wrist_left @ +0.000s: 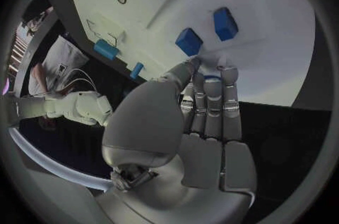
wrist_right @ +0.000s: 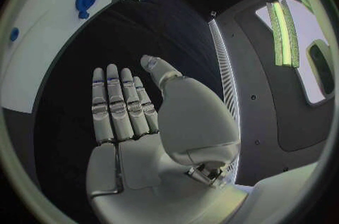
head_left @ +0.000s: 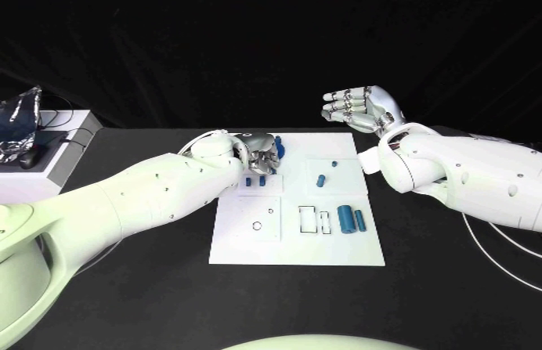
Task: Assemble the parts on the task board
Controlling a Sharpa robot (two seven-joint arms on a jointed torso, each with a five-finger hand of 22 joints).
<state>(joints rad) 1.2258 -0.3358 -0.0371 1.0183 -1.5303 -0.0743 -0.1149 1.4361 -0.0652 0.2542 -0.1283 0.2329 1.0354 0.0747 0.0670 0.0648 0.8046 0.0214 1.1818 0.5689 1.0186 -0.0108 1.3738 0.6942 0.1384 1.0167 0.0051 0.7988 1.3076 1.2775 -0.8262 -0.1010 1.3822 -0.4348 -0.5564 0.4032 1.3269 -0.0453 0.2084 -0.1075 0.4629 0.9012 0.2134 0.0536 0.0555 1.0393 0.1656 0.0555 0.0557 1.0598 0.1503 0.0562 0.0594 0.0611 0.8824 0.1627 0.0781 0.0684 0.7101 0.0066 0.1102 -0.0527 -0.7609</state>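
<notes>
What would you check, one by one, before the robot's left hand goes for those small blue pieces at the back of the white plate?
1. Left hand free of any load: ok, fingers straight, nothing in them.
2. Two small blue blocks within its reach: ok, just past the fingertips.
3. Fingertips touching a block: cannot tell.
4. Right hand out of the way: ok, raised behind the task board, holding nothing.
5. Two blue cylinders lying undisturbed by the slots: ok.

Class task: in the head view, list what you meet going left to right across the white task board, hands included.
Left hand → two small blue blocks → small blue peg → two blue cylinders → right hand, above the task board's far right corner.
</notes>
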